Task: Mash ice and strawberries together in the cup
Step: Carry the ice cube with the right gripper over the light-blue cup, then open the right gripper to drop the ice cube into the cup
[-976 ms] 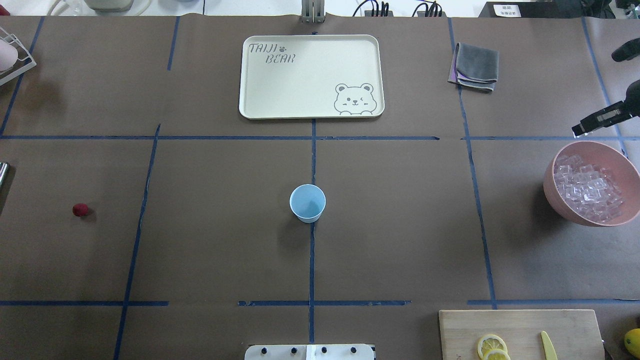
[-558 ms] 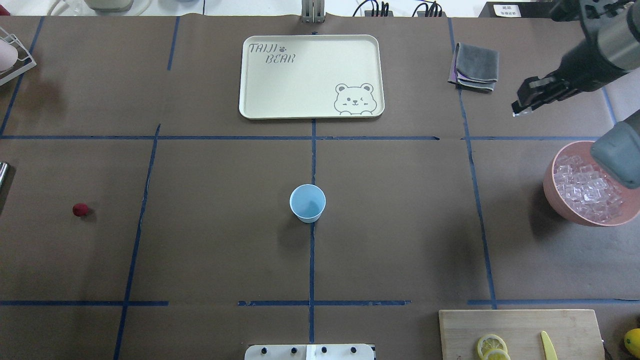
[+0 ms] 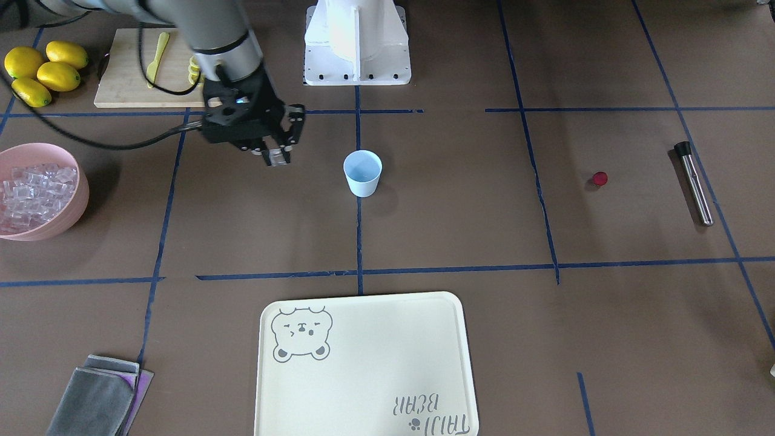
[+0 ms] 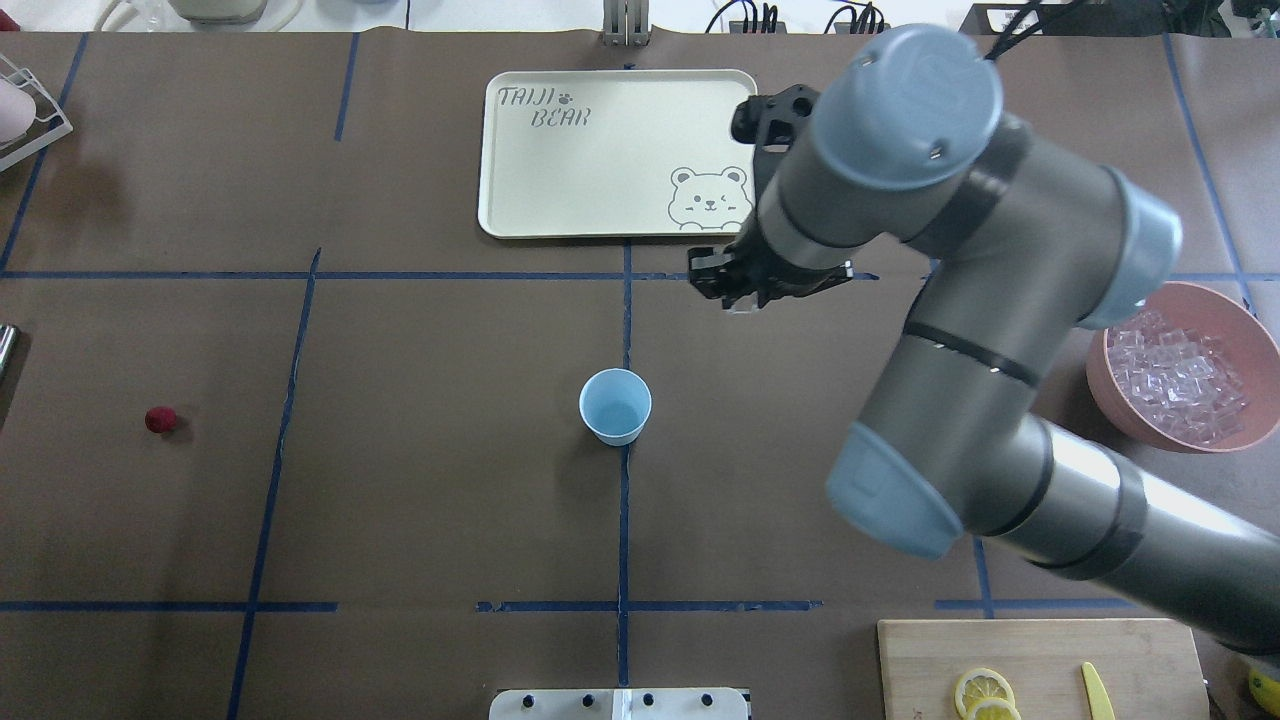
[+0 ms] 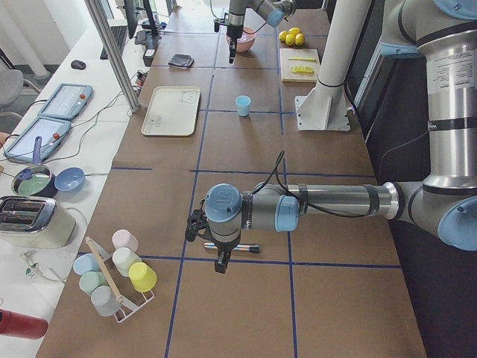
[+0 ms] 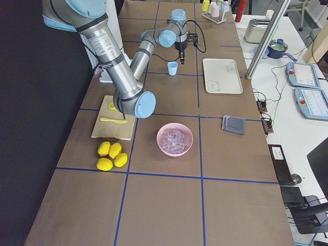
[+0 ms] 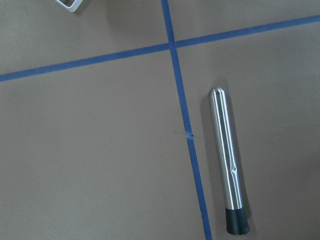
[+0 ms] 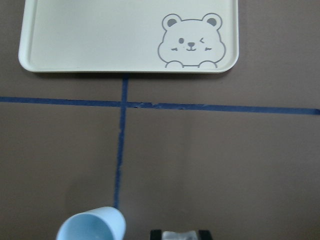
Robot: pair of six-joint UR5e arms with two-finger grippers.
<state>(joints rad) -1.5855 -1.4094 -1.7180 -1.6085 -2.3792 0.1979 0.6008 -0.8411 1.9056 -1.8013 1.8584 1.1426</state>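
The right gripper has swung from the pink bowl to near the empty cup, fingers clamped on an ice cube; drop-in looks next. Cannot tell the left gripper finger state.

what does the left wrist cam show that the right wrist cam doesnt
Only the left wrist view: a steel rod with a black tip, lying beside a tape line, and a white frame corner at the top edge.
Only the right wrist view: the tray with its bear drawing, the cup at the bottom edge, and the right gripper closed on a clear ice cube.
Both: the brown table and crossing blue tape lines.
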